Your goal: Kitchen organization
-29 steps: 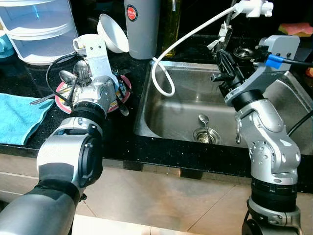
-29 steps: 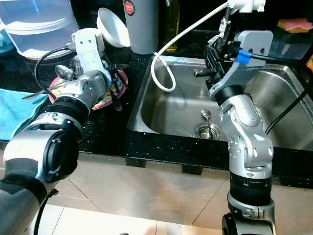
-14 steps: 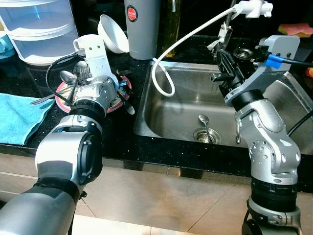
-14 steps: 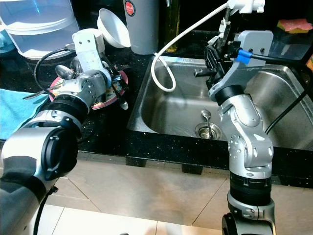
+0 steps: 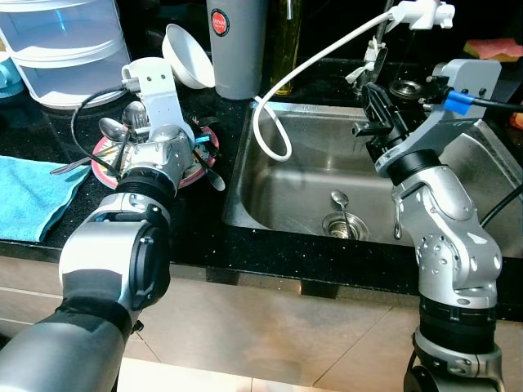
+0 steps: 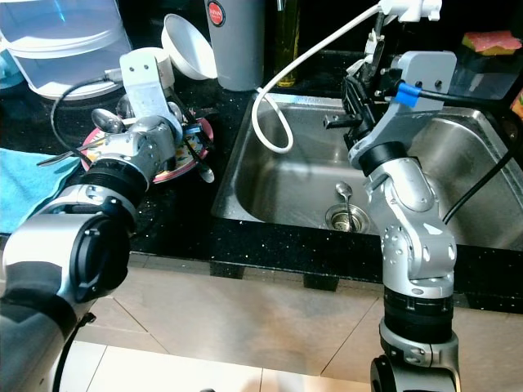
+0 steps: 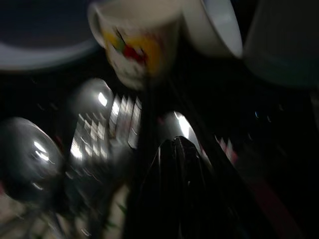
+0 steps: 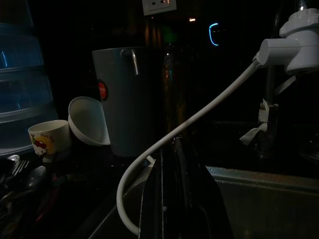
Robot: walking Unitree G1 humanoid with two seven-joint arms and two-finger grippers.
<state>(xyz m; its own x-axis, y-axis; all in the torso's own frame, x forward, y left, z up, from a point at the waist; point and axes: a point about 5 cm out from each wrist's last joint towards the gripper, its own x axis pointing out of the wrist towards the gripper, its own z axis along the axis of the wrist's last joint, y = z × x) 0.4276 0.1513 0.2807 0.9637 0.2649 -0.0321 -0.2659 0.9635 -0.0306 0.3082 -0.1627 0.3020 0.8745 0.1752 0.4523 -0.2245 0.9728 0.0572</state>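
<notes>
Black stone counter [image 5: 204,237] with a steel sink [image 5: 310,175] set into it. Left arm reaches forward over a round pink-rimmed plate [image 6: 194,155] left of the sink; the plate carries a heap of cutlery, spoons [image 5: 111,129] and a fork [image 7: 124,117] among them. Left gripper [image 7: 178,149] sits low over that heap, its black fingers pressed together at the tips; left wrist view is blurred, so whether anything is pinched between them cannot be told. One spoon [image 5: 214,180] lies off the plate's sink-side edge on the counter. Behind the plate: a small white cup [image 7: 137,42] with a red and yellow print, a white bowl [image 5: 186,55] tipped on its side, and a tall grey canister [image 5: 237,45]. Clear plastic drawer unit [image 5: 61,49] at the far left, blue towel [image 5: 33,196] on the counter in front of it. Right arm held up over the sink; right gripper [image 8: 174,144] with fingers closed together, holding nothing, just beside a white hose [image 5: 274,122] that loops down from the white tap head [image 5: 421,12]. A single spoon [image 5: 341,204] lies in the sink by the drain [image 5: 339,224].
</notes>
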